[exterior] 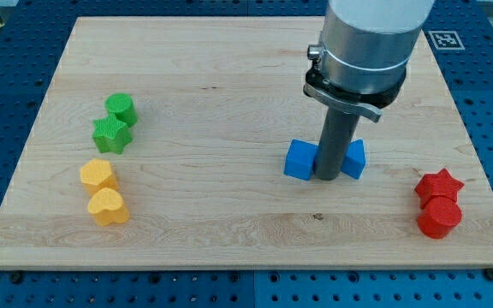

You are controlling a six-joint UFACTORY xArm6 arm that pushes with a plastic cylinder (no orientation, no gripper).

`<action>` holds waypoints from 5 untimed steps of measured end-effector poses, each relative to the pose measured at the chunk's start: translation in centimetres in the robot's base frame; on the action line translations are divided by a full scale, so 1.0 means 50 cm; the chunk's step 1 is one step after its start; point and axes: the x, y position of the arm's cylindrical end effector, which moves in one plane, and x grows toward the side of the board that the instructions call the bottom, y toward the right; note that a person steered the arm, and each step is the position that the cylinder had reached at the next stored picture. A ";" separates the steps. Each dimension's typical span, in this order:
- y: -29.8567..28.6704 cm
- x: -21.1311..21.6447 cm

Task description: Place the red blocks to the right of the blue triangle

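No gripper on this arm at all, so nothing spreads or pinches; it just ends in a dark rod, and the rod's tip (328,177) sits down on the board right between the two blue blocks. The blue cube (299,160) is touching or almost touching the rod on its left, and the blue triangle (354,158) is tucked against its right, partly hidden behind it. The arm comes straight down from the top of the view, fat silver cylinder with a dark clamp, rod upright.

The red star (439,184) and the red cylinder (439,217) sit touching each other, well off to the right of the triangle, near the right edge of the wooden board (229,77).

Far left: green cylinder (121,109) against a green star (111,134), and a yellow hexagon and a yellow heart nearer the front. Blue pegboard table (486,85) underneath.
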 end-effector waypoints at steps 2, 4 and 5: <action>0.017 0.108; 0.202 0.180; 0.208 0.187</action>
